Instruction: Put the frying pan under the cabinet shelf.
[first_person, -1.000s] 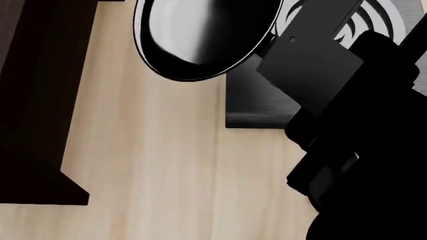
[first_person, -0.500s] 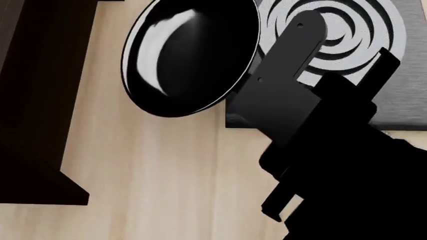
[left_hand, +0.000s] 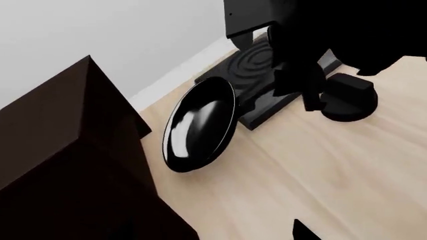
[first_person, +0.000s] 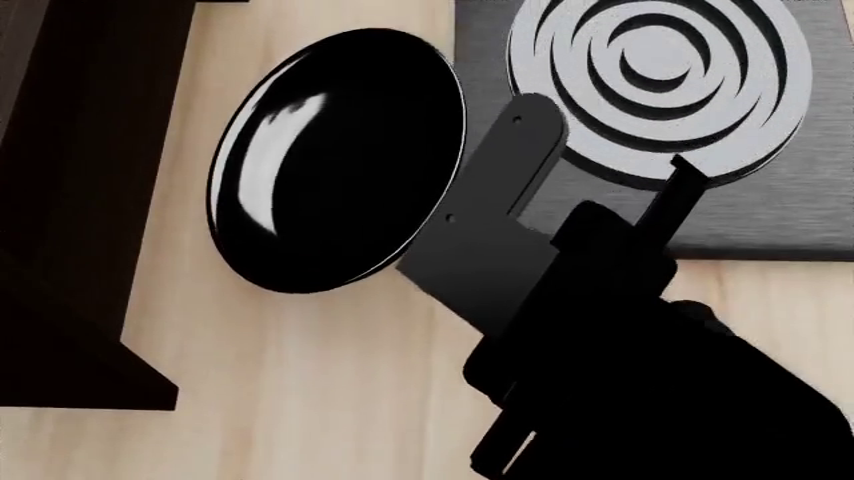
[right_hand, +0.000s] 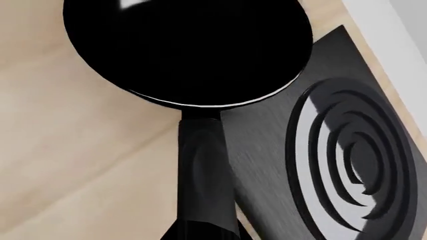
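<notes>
Frying pan (first_person: 334, 160) tilted, nothing inside, beside cabinet shelf (first_person: 67, 200)

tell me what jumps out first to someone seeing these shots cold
The glossy black frying pan grabs the eye, tilted above the pale wood counter, its handle running back toward the right arm. Beside it sits the square black plate with pale concentric rings, and the dark cabinet shelf looms on the other side.

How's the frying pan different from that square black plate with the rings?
The frying pan is round with a smooth glossy inside; the square plate is matte with pale concentric rings. The pan is tilted, held up by its handle; the plate lies flat on the wooden table. Both are black.
</notes>
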